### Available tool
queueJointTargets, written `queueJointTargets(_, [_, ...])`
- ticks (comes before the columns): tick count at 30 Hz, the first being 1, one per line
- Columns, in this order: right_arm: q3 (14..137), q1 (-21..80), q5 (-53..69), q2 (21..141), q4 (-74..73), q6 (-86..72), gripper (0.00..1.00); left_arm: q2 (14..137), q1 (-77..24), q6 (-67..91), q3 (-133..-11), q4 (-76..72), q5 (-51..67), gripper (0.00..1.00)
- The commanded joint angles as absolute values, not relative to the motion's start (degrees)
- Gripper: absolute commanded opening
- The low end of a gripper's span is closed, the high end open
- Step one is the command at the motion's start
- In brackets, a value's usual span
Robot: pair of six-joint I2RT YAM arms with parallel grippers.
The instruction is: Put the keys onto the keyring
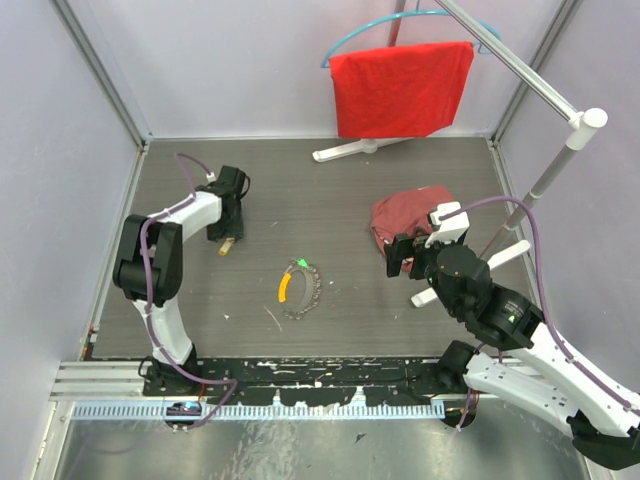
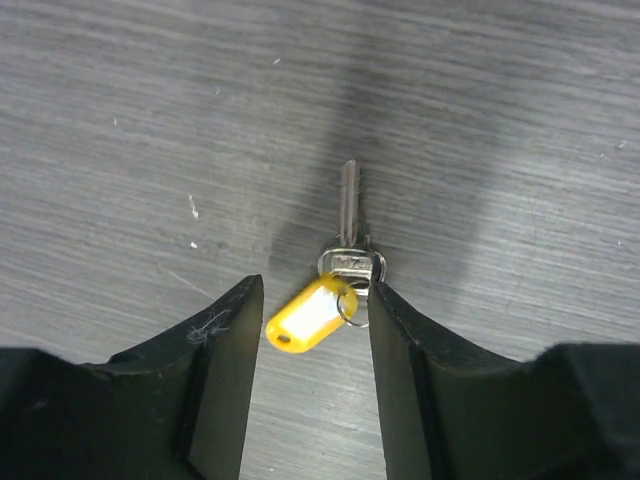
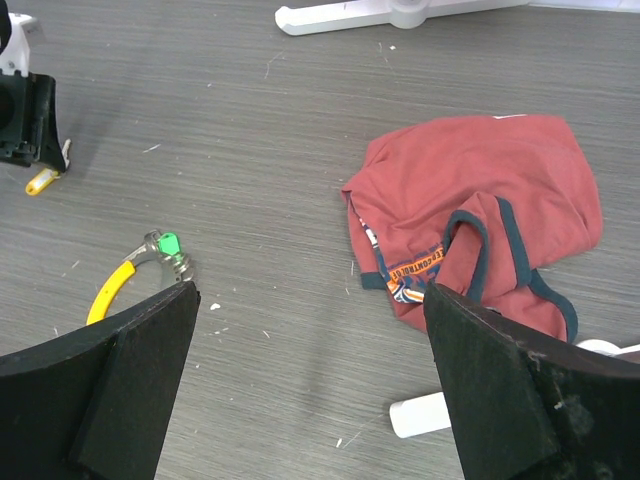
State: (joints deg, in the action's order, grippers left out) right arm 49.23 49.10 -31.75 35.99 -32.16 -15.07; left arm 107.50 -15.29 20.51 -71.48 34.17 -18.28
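A small silver key with a yellow-orange tag lies flat on the grey table. My left gripper is low over it, open. Its fingers straddle the tag, and the right finger sits close to the key's head. The top view shows this key at the left gripper. The keyring, a thin grey loop with a yellow curved section, lies mid-table with a green-headed key at its top. The right wrist view shows the green key and yellow section. My right gripper hovers open and empty.
A crumpled red garment lies just behind the right gripper. A red cloth hangs on a teal hanger at the back. The white rack base and a slanted pole stand at the back right.
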Motion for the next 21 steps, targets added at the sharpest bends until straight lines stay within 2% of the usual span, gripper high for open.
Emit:
queueJointTargets(1, [50.99,49.22,-31.34,35.68,-31.11,-14.33,1.00,110.13,-14.63,18.10,-74.81,34.82,-16.42,0.52])
queueJointTargets(6, [50.94,49.22,-31.20,35.42,-31.34,-14.50,1.00,111.50,-14.63,17.51,-75.32,35.07,-12.43,0.49])
queueJointTargets(9, [50.89,49.22,-31.05,35.33,-31.40,-14.50,1.00,111.54,-14.74,17.45,-74.56,34.50,-8.57,0.39])
queueJointTargets(13, [50.89,49.22,-30.98,35.46,-31.46,-14.64,1.00,110.24,-15.86,18.71,-72.35,33.04,-4.23,0.31])
queueJointTargets(21, [50.99,49.26,-30.17,36.03,-31.25,-15.29,1.00,109.31,-23.84,21.89,-73.17,30.73,0.49,0.23])
